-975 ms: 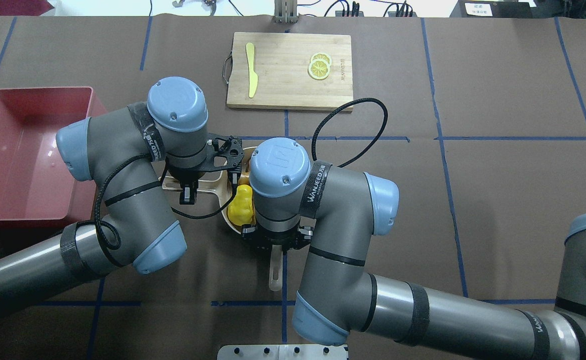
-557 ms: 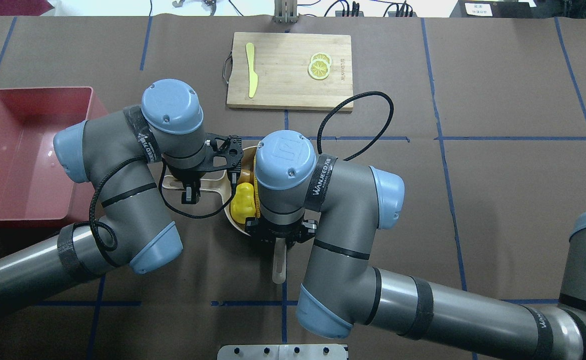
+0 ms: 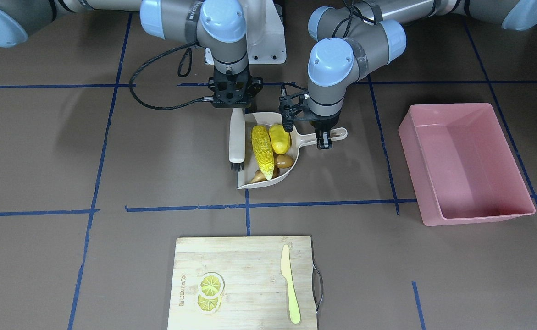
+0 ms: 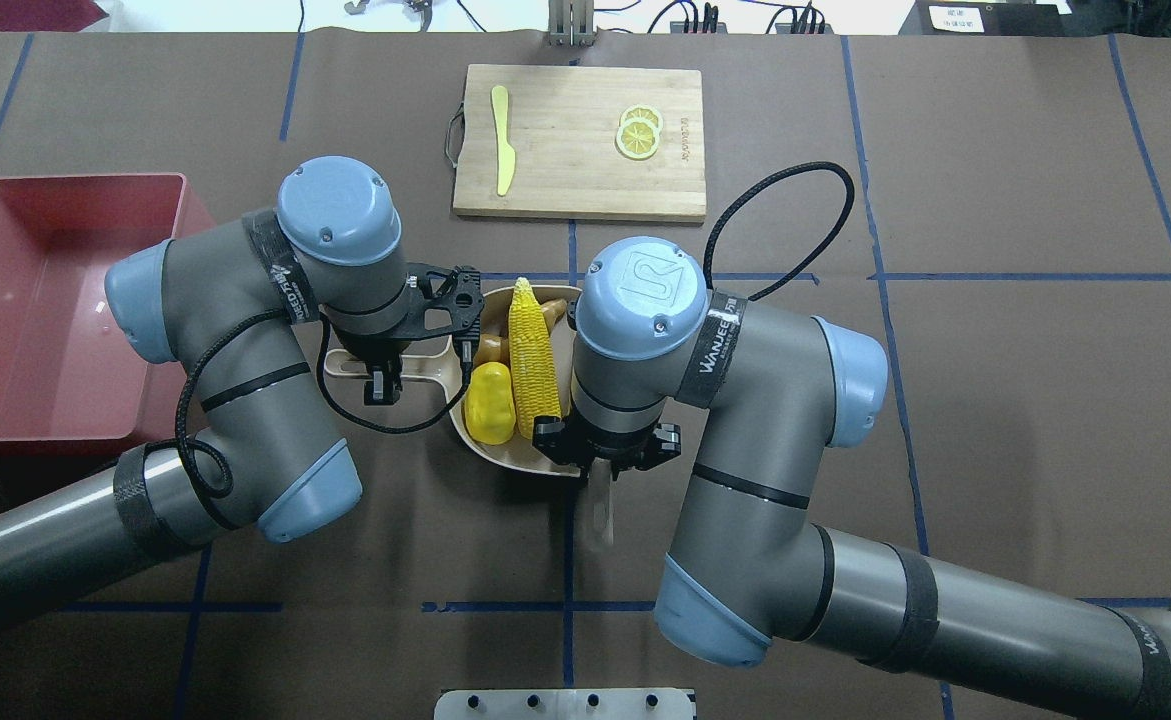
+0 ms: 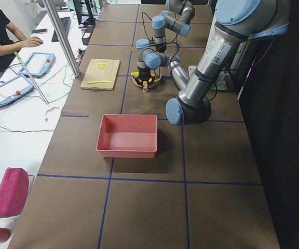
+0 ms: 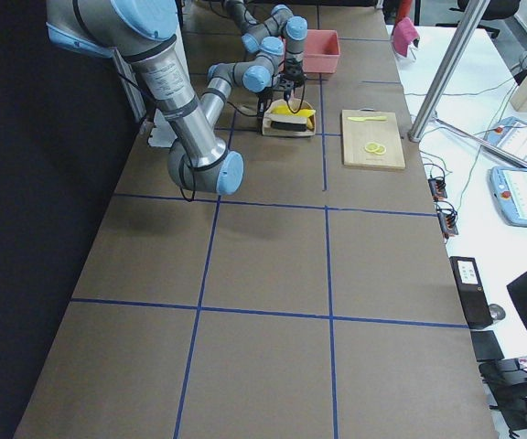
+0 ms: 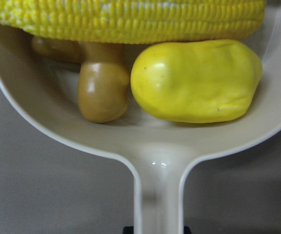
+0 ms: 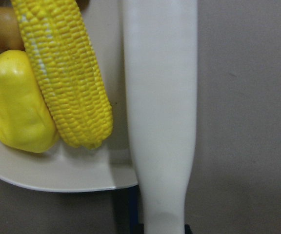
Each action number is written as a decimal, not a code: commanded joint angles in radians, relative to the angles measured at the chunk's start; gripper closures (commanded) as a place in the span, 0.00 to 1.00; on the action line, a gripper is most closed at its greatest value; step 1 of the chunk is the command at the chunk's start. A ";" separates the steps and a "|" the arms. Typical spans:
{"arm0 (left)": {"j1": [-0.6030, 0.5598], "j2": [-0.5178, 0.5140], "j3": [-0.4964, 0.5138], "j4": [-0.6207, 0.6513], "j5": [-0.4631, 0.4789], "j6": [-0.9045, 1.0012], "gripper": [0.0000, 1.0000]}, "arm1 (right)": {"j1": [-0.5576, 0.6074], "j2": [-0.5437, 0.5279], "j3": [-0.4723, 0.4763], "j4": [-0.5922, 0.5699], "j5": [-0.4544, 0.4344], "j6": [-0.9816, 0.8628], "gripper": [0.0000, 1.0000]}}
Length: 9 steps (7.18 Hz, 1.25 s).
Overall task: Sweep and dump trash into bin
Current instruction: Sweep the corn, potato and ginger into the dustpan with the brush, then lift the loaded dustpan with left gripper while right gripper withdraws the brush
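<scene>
A beige dustpan lies mid-table and holds the trash: a long corn cob, a yellow potato-like piece and a tan ginger root. My left gripper is shut on the dustpan's handle. My right gripper is shut on a beige brush that stands beside the pan, bristles down. From overhead, the corn, the potato piece and the brush handle show. The pink bin stands empty at the table's left.
A wooden cutting board with a pale yellow knife and lemon slices lies at the far side. Both arms crowd the dustpan. An operator sits beyond the table's far side in the exterior left view.
My right arm has moved right with the brush, off the pan, so the corn now shows in the pan. My left arm has barely shifted.
</scene>
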 commanded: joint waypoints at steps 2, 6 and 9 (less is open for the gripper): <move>-0.012 0.001 0.008 -0.058 -0.093 -0.036 1.00 | 0.031 -0.010 0.031 -0.002 0.007 -0.002 1.00; -0.025 0.010 0.011 -0.098 -0.127 -0.050 1.00 | 0.084 -0.070 0.208 -0.138 0.018 -0.008 1.00; -0.060 0.023 0.009 -0.192 -0.164 -0.087 1.00 | 0.131 -0.180 0.320 -0.214 0.018 -0.037 1.00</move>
